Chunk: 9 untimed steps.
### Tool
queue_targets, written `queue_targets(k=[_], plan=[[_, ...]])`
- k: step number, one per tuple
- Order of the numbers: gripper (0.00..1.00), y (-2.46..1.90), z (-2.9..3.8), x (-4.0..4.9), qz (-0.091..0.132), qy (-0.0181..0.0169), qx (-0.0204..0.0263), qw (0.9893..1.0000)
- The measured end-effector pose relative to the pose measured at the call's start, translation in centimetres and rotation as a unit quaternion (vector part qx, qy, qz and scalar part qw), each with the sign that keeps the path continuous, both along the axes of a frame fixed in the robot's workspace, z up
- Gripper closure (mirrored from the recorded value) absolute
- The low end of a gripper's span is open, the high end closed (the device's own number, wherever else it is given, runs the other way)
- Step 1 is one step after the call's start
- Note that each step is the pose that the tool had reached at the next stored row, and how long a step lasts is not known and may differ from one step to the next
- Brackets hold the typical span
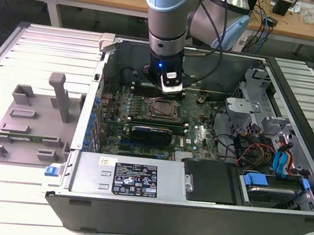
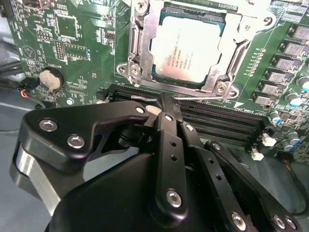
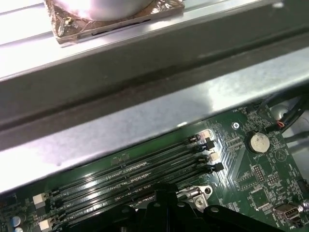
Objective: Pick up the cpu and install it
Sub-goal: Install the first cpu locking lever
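The gripper [image 2: 163,100] hangs inside the open computer case [image 1: 190,217] with its fingers drawn together and nothing between them, the tips low over the green motherboard [image 2: 87,43]. The cpu [image 2: 186,46], one silvery square chip, lies flat within the metal socket frame [image 2: 137,53] just beyond the fingertips, apart from them and not held. Directly under the tips, between the gripper and the socket, run the black memory slots [image 2: 217,121]; the first wrist view shows about four of them [image 3: 135,174] side by side, though I cannot count them surely. One round coin battery [image 2: 50,79] sits on the board off to one side of the gripper, close to a small red-and-black lead. A row of small grey components [image 2: 280,63] lines the board on the far side of the socket from the battery. In the exterior view the gripper [image 1: 170,89] stands at the back edge of the socket [image 1: 164,110], and one long black card [image 1: 152,133] lies on the socket's other side, well clear of the fingers. The case's metal wall [image 3: 145,121] rises close behind the gripper. A bundle of coloured cables [image 1: 257,151] and a drive bay with blue tabs [image 1: 281,160] fill the case further off, towards the exterior view's right. Outside the case, well away, one grey plastic fixture [image 1: 29,118] rests on the slatted table [image 1: 7,202].
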<state>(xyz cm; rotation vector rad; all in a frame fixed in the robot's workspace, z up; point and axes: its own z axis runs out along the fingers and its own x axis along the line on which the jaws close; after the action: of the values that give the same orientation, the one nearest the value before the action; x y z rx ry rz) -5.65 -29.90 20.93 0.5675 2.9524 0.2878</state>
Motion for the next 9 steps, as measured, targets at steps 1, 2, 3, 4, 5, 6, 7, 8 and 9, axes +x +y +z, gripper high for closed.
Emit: queue_targets(k=[1,2,3,4,5,6,7,8,9], plan=[[0.89,0.01,0.00,0.00,-0.003,0.0000,0.0000,1.0000],[0.89,0.05,-0.02,0.00,-0.011,0.0000,0.0000,0.9999],[0.89,0.12,-0.02,0.00,-0.019,0.0000,0.0000,0.9998],[0.89,0.14,-0.02,0.00,-0.022,0.0000,0.0000,0.9998],[0.89,0.14,-0.02,0.00,-0.022,0.0000,0.0000,0.9998],[0.89,0.14,-0.02,0.00,-0.022,0.0000,0.0001,0.9998],[0.89,0.15,-0.02,0.00,-0.022,0.0000,0.0003,0.9998],[0.89,0.15,-0.02,-0.01,-0.022,-0.0001,0.0003,0.9998],[0.89,0.15,-0.02,-0.01,-0.022,-0.0001,0.0003,0.9998]])
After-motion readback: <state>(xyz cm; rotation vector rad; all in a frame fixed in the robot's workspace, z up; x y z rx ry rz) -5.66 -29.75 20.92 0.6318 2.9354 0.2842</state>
